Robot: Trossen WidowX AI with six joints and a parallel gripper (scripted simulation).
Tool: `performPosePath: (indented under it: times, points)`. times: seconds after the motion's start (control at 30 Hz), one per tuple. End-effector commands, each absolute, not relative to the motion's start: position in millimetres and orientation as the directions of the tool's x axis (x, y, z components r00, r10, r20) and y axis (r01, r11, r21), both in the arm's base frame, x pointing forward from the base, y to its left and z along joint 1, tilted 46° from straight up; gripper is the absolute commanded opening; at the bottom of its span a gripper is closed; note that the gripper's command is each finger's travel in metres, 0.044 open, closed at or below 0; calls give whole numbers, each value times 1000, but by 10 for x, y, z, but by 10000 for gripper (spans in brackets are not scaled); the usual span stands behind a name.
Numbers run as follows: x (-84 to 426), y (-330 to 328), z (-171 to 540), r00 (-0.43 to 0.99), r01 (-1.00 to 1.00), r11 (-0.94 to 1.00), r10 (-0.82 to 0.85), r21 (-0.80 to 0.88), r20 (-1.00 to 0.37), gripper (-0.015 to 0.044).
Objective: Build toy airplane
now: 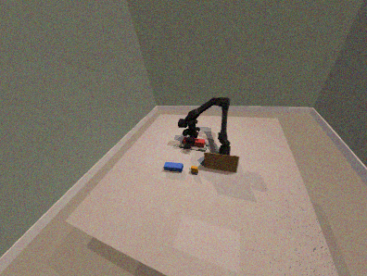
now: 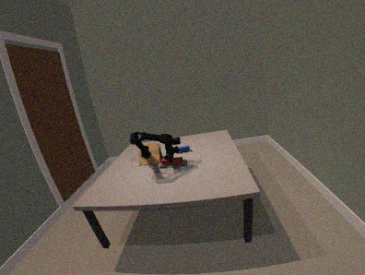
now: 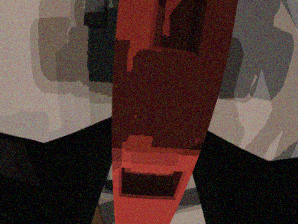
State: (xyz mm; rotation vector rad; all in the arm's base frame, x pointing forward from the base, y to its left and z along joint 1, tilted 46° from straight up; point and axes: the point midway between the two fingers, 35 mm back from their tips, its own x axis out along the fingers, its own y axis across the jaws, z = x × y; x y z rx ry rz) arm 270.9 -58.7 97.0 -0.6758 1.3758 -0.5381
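The red fuselage lies lengthwise between the fingers of my gripper, which is shut on it. Its two dark sockets face up in the wrist view. The fuselage is low at the cradle, whose dark parts show beside it; I cannot tell whether it is fully down and flat. The blue wing lies on the table, away from the gripper. The small orange tail fin lies beside the wing in the top view; I cannot make it out in the exterior view.
An upright brown board stands near the arm's base, close to the tail fin. The pale table bears everything. The arm arches over from its base to the cradle.
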Motion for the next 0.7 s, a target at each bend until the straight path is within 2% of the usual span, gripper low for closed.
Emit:
performPosePath:
  times: [0.0,0.03,0.2,0.67]
  points:
    - [2710,-586,973,128,-39,702,-702,-711,-701,170]
    - [2710,-586,973,128,-39,702,-702,-711,-701,163]
    - [2710,-586,973,128,-39,702,-702,-711,-701,32]
    - [2710,-586,973,128,-39,702,-702,-711,-701,399]
